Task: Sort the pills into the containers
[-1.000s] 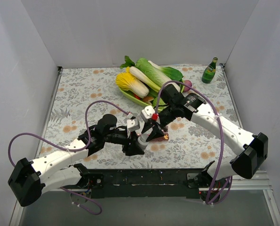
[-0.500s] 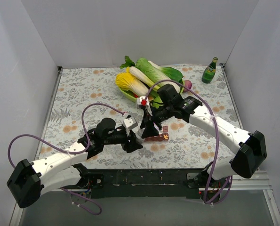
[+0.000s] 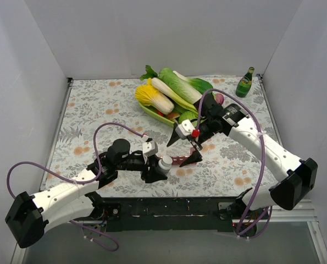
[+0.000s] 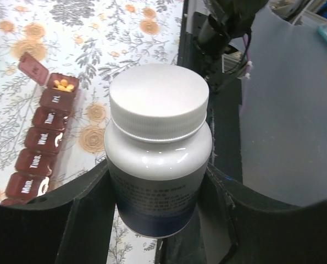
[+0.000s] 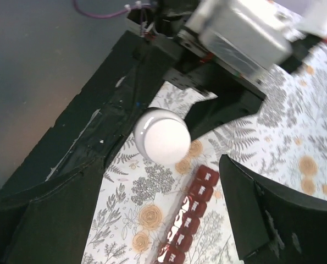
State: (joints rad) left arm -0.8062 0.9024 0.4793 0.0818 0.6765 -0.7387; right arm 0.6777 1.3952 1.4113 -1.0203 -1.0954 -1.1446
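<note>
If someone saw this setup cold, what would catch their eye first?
The white-capped pill bottle gripped in the left hand fills the left wrist view. Beside it lies the dark red weekly pill organiser, its end lid open on orange-yellow pills. At the far side, leafy vegetables heap in a green tray.

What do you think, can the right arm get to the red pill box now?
Probably yes. The right gripper hangs open over the pill organiser with nothing between them; the bottle in the left gripper sits beside one end.
</note>
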